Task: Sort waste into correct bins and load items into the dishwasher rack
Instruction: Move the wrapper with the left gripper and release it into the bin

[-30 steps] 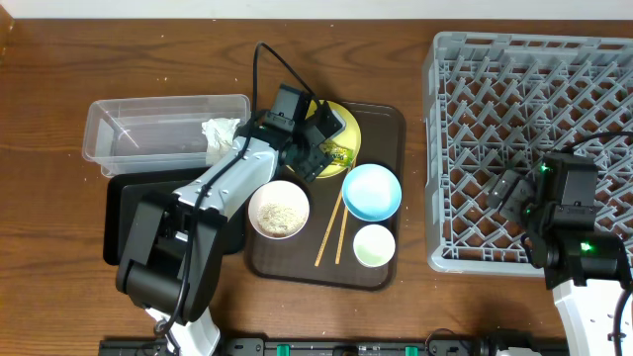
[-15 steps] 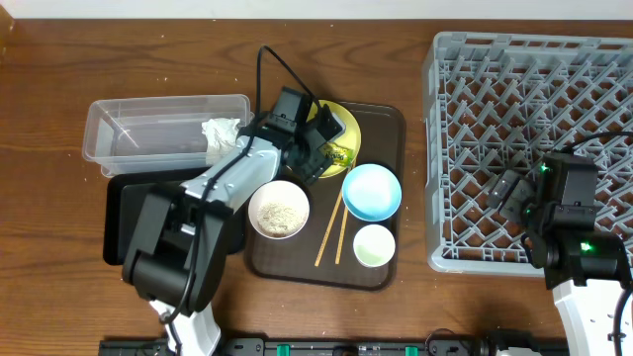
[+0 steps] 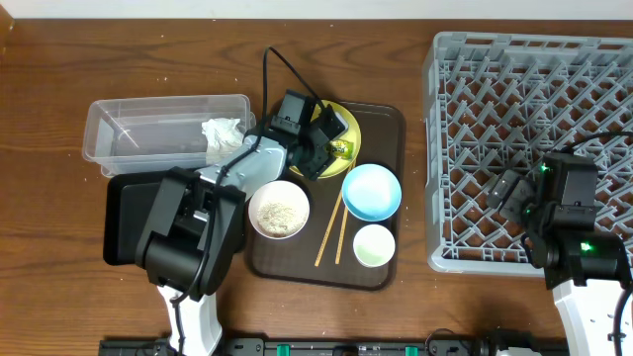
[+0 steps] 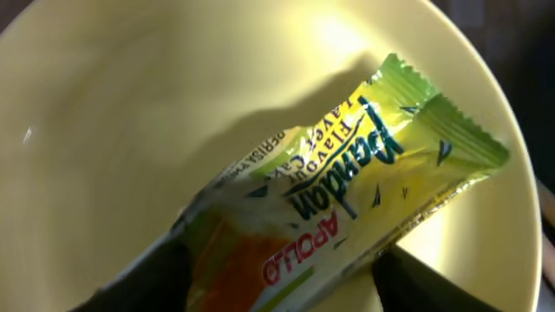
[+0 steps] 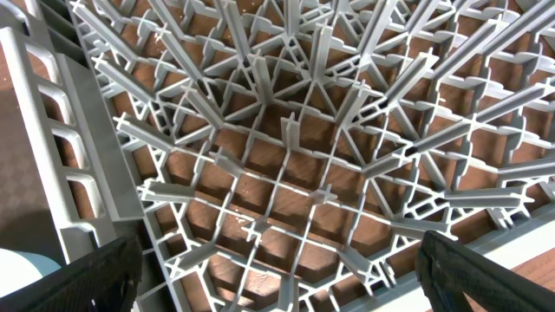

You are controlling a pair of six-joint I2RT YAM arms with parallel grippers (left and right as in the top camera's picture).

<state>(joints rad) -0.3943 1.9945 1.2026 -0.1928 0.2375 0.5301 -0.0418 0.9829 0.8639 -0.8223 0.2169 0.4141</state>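
My left gripper point(image 3: 324, 148) is low over the round yellow plate point(image 3: 346, 119) on the brown serving tray. In the left wrist view its fingers point(image 4: 282, 286) are open on either side of the yellow-green printed wrapper point(image 4: 347, 191), which lies flat on the plate point(image 4: 130, 104). The wrapper also shows in the overhead view point(image 3: 341, 150). My right gripper point(image 3: 509, 193) is open and empty over the grey dishwasher rack point(image 3: 524, 99), above its lattice point(image 5: 286, 130) in the right wrist view point(image 5: 277, 277).
The clear tub point(image 3: 148, 124) holds the crumpled white napkin point(image 3: 223, 133). The black tray point(image 3: 129, 213) lies in front of it. The brown serving tray point(image 3: 386, 124) also carries a white bowl with rice scraps point(image 3: 279, 210), a light blue bowl point(image 3: 371, 191), a pale cup point(image 3: 374, 245) and chopsticks point(image 3: 331, 232).
My left gripper has come down a little toward the plate, closer to the wrapper. The right arm has not moved.
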